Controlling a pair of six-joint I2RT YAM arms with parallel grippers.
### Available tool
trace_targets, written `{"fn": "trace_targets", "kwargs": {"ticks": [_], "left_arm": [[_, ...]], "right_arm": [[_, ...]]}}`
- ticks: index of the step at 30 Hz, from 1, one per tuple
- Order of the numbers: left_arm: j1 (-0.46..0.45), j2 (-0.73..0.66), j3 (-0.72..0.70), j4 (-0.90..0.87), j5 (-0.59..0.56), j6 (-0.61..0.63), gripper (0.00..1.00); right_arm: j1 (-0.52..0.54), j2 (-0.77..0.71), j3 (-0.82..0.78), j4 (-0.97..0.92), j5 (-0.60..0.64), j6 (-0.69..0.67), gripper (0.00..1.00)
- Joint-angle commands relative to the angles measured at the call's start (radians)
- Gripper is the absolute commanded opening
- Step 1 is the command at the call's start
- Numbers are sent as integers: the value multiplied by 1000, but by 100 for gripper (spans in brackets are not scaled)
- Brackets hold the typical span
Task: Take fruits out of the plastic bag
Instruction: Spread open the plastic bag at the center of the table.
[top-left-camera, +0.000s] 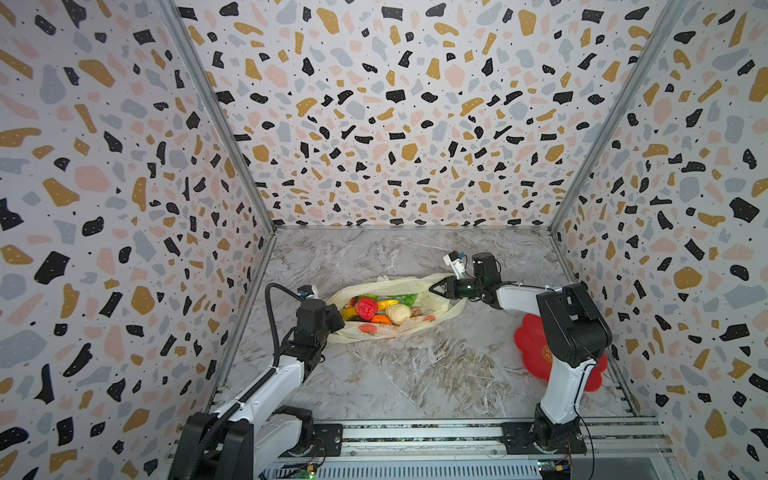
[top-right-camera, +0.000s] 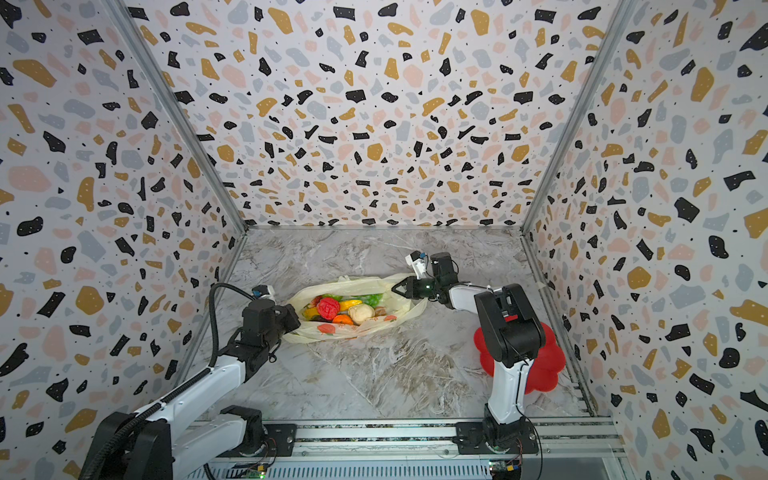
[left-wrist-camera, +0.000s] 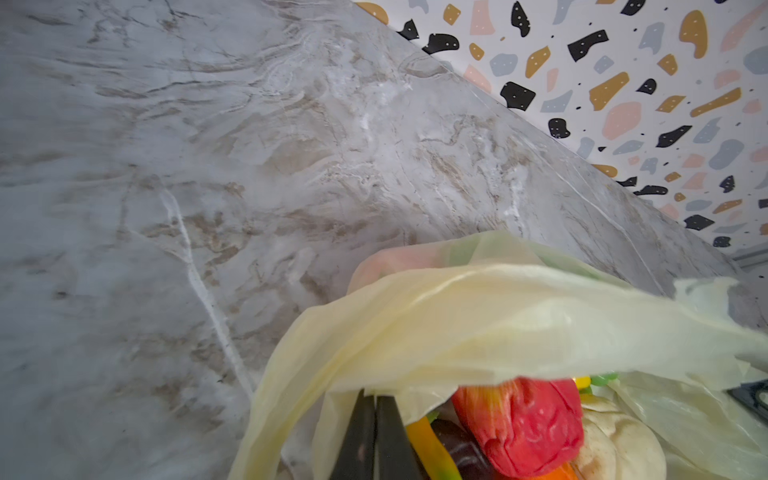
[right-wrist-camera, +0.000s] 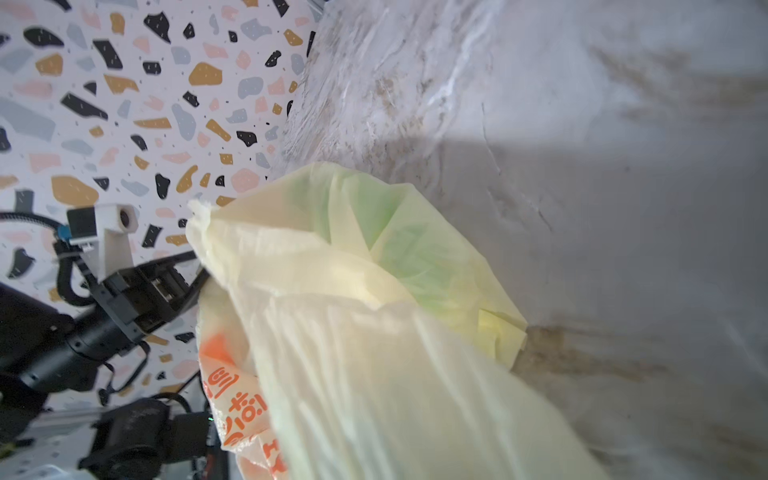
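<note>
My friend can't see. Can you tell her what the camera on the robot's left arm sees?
The left gripper, its black fingers pressed together, pinches the rim of an open pale yellow plastic bag. Inside sit a red apple, a yellow banana and a beige fruit. A grey marble table lies behind.

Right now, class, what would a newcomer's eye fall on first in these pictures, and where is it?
Bright toy fruits, a red apple on top, fill the open pale yellow crinkly plastic bag in the middle. The left gripper is shut on its rim, the right gripper at its opposite end. A red flower-shaped plate lies partly behind the right arm.
</note>
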Motion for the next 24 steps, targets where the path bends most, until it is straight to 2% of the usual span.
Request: {"fn": "trace_targets", "kwargs": {"ticks": [1,4,8,12,19,22,24], "left_arm": [[-13,4,23,58,61,34,0],[-23,4,33,58,52,43,0],[-27,4,30,58,36,47,0],[-29,11,34,58,33,43,0],[-39,15,39,58,28,43,0],[-42,16,36,90,30,44,0],[-49,18,36,97,32,46,0]], "right_arm": [[41,-76,60,-19,25,-12,37],[45,-100,61,-64,79,-21,56],[40,-139,48,-124,137,-41,69],[41,-189,6,-135,162,-53,72],[67,-286,-35,-234,328,-133,72],[73,-309,-53,-241,342,-152,71],[85,-317,-63,-231,319,-164,67]]}}
